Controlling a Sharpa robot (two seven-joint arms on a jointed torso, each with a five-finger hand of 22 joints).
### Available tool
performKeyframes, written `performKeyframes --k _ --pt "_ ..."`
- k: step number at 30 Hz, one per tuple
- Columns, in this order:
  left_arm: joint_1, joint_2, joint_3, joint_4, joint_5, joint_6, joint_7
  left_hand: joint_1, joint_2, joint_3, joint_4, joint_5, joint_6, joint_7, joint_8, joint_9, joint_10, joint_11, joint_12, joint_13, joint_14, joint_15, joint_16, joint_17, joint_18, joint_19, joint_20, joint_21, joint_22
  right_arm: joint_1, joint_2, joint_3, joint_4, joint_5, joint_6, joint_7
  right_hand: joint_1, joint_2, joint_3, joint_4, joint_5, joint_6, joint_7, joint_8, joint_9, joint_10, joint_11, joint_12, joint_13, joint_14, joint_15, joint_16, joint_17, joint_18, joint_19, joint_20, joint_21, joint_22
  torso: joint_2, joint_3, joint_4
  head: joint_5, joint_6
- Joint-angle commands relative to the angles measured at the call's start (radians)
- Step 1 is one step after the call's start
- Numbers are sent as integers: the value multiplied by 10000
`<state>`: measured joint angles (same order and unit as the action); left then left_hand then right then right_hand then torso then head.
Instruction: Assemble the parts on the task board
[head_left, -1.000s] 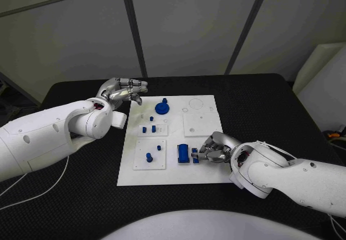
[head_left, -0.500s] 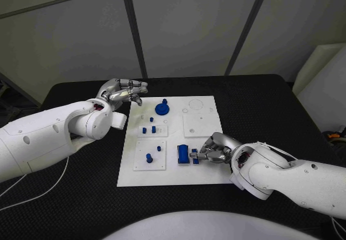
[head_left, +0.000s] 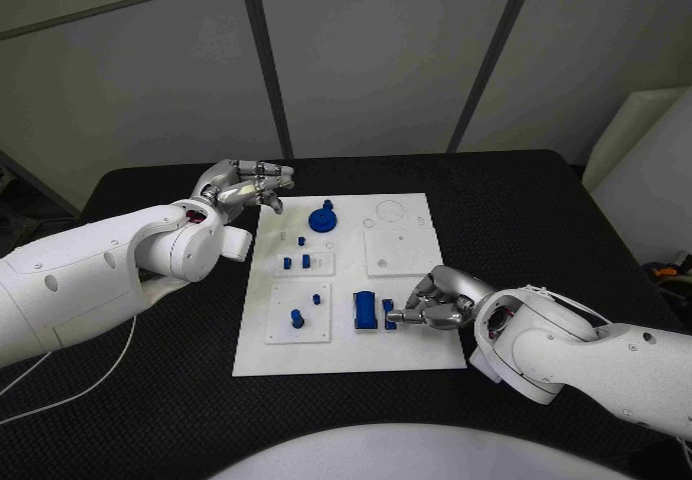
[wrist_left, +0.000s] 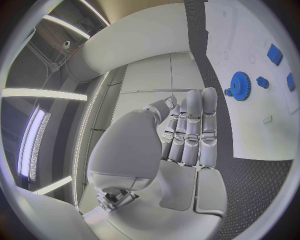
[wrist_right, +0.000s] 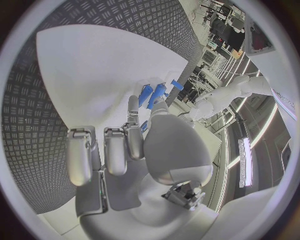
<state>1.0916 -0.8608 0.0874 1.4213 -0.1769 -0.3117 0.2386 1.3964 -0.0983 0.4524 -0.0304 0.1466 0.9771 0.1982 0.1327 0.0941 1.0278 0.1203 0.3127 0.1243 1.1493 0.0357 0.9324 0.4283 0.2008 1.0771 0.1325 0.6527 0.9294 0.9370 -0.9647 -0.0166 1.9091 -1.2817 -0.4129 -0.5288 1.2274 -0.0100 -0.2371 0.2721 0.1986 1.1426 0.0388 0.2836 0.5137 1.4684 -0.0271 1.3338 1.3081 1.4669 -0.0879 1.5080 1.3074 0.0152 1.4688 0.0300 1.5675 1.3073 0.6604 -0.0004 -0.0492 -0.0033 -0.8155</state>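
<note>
From the head camera, the white board (head_left: 351, 283) lies mid-table with blue parts on it: a gear (head_left: 325, 216) at its far end, a block (head_left: 366, 309) nearer. The left hand (head_left: 245, 184) hovers off the board's far left corner, fingers curled. The right hand (head_left: 436, 303) hovers over a small blue piece (head_left: 389, 313) beside the block.

At the left wrist, the fingers (wrist_left: 192, 131) lie pressed together, straight, holding nothing; the gear (wrist_left: 240, 86) sits beyond them.

At the right wrist, the fingertips (wrist_right: 132, 106) point toward blue pieces (wrist_right: 153, 94)
</note>
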Motion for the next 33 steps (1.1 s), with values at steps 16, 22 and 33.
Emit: performKeyframes --k 16,22,33 --pt "9 -4 7 26 -36 39 43 -30 38 -21 -22 -11 -38 -3 53 -17 -61 22 33 -14 -41 5 35 -10 -179 -59 2 -45 -5 5 59 -5 -116 -147 697 188 836 201 122 -281 -33 -96 -36 125 134 256 -80 16 1284 860 -47 49 1781 -152 1020 -77 33 2635 14 -5 18 22 -44" --pt "9 -11 7 47 -36 31 46 -36 63 -19 -15 -8 -43 1 61 -22 -72 25 46 -15 -48 9 40 -18 -181 -65 6 -48 -4 3 280 -5 -328 -372 538 -17 937 339 150 -280 59 -84 -57 153 164 266 -96 33 1295 861 -57 51 1785 -152 1020 -84 33 2635 18 0 30 42 -68" --pt "9 -2 7 40 -36 34 41 -36 63 -19 -15 -8 -43 1 61 -22 -72 25 46 -15 -48 9 40 -18 -181 -65 6 -48 -4 3 448 -4 -548 -403 691 -102 1084 382 117 -322 169 -82 -81 193 211 285 -119 72 1320 864 -77 58 1796 -152 1020 -100 33 2635 1 1 6 57 -68"
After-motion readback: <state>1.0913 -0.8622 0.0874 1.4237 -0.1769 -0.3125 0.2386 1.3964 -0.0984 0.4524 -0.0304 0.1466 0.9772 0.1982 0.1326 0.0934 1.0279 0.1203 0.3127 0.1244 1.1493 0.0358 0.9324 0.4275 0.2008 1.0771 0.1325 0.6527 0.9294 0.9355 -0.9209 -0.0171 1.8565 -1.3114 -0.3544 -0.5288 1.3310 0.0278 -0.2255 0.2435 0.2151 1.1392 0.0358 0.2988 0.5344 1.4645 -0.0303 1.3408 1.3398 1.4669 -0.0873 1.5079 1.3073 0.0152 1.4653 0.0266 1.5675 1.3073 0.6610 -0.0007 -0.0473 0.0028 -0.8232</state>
